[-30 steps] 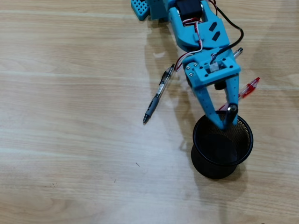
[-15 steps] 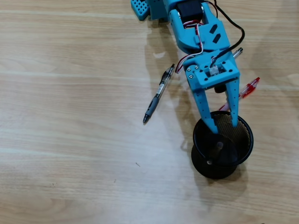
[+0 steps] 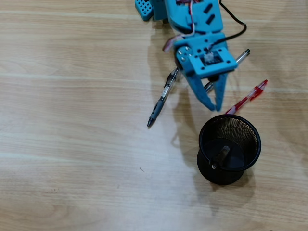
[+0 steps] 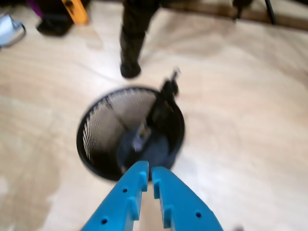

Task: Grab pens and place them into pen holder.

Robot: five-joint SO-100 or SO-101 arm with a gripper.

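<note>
The black mesh pen holder [image 3: 250, 144] stands on the wooden table at lower right, with a dark pen [image 3: 222, 156] inside it. In the wrist view the holder [image 4: 98, 134] is just ahead of the jaws and the pen [image 4: 165, 98] leans against its rim. My blue gripper [image 3: 214, 107] hovers just above the holder's far rim, shut and empty; it also shows in the wrist view [image 4: 150, 169]. A black pen [image 3: 161, 100] lies to the left of the gripper. A red pen [image 3: 248, 97] lies to its right. A silver-tipped pen [image 3: 243, 55] lies partly under the gripper.
The arm's blue base [image 3: 144, 8] is at the top edge. In the wrist view a black post [image 4: 131, 48] stands beyond the holder, with an orange and black object [image 4: 76, 9] at top left. The picture is blurred.
</note>
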